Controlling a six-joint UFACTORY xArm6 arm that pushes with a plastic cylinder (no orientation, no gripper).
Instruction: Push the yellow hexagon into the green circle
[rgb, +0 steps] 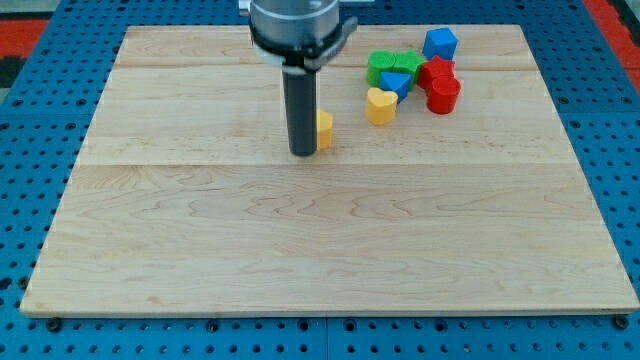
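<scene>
One push only started: my tip touches the yellow hexagon on its left side; bare rod, nothing gripped. Yellow heart sits between. Green circle is well right, in the cluster. Most travel left.

the arm enters from the far edge of the desk, slightly left of that edge's midpoint. only its end section is visible: a round grey mounting collar with dark flanges at the top of the view. a straight dark rod descends vertically from the collar. the rod stands upright, with no visible tilt. the tip is down at the desk surface, in the far half of the desk, slightly left of centre and well clear of all four corners. the upper links of the arm are out of view.
</scene>
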